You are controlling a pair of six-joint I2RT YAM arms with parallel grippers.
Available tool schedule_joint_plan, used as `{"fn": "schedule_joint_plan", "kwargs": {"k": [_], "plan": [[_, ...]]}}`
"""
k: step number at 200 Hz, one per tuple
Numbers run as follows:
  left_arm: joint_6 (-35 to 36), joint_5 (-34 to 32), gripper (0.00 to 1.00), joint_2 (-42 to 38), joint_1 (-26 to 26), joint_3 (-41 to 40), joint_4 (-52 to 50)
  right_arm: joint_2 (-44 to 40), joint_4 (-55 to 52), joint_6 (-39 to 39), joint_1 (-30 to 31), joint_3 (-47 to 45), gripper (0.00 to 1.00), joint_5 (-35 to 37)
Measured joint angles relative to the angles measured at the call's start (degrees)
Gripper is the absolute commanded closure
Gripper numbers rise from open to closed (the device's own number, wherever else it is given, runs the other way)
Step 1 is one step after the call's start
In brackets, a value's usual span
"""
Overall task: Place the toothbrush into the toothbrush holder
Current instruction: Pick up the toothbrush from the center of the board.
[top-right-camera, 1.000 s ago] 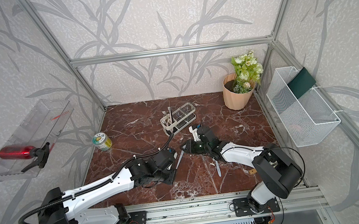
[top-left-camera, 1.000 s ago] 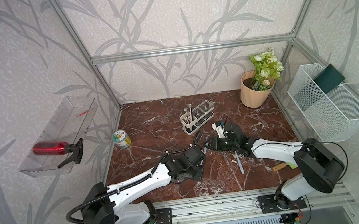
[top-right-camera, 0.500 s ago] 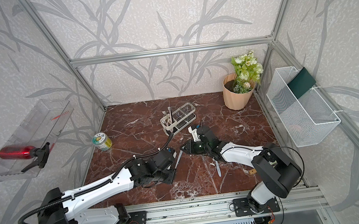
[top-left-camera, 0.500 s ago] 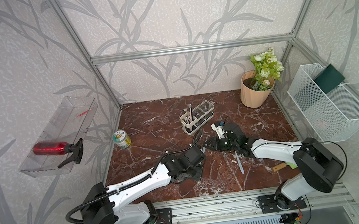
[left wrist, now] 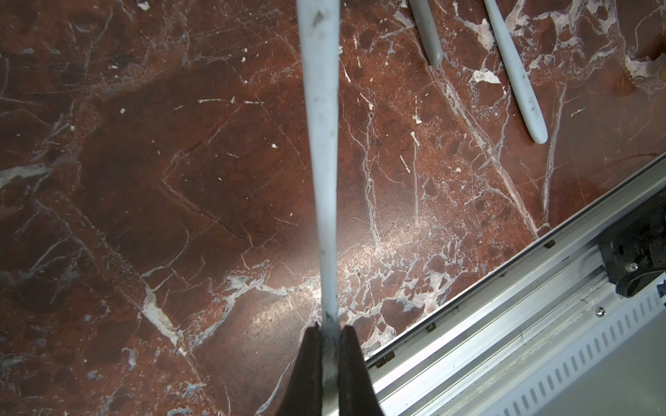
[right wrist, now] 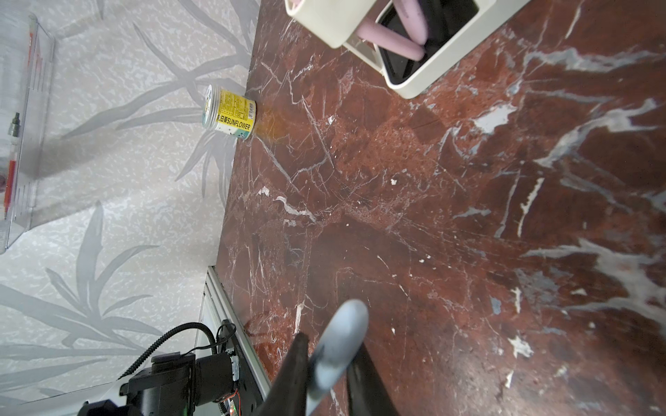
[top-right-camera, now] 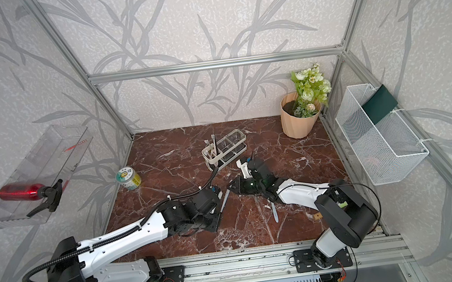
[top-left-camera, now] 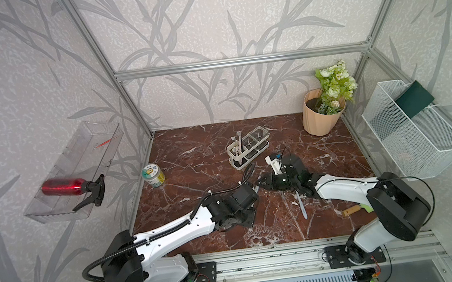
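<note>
The left gripper (left wrist: 328,329) is clamped tight on the thin end of a pale blue-grey plastic toothbrush (left wrist: 324,144), held above the red-brown marble tabletop (left wrist: 144,180). The right gripper (right wrist: 331,344) has its two dark fingers either side of the handle's rounded end, only narrowly apart; I cannot tell whether they press on it. In a top view the toothbrush (top-right-camera: 224,200) spans between both grippers near the table's middle. The small white-framed toothbrush holder (top-right-camera: 224,149) with clear compartments stands apart at 12 o'clock from it, with brushes upright in its 9 o'clock end. A second grey toothbrush (top-right-camera: 274,213) lies on the marble at 4 o'clock.
</note>
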Motion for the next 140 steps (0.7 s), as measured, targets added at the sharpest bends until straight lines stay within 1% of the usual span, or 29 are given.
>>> {"fn": "schedule_joint_plan", "kwargs": {"k": [47,57,82,98,125,140], "plan": [[0.07,0.00,1.00,-0.96,-0.24,0.00,0.00,1.18,1.05,0.17,0.00,-0.02,0.68,-0.02],[0.07,0.00,1.00,-1.29,-0.33,0.00,0.07,1.36,1.31,0.33,0.02,-0.02,0.68,0.00],[0.04,0.02,1.00,-1.70,-0.46,0.00,0.59,1.38,2.03,0.61,0.02,-0.02,0.72,0.02],[0.04,0.00,1.00,-1.70,-0.61,0.00,0.87,1.38,2.62,0.76,0.02,-0.07,0.78,-0.04],[0.00,0.07,1.00,-1.55,-0.70,-0.04,0.96,1.14,5.68,3.85,0.13,-0.15,0.87,-1.40],[0.00,-0.04,1.00,-1.55,-0.70,-0.09,0.94,0.81,6.40,4.26,0.22,-0.15,0.93,-1.68]]}}
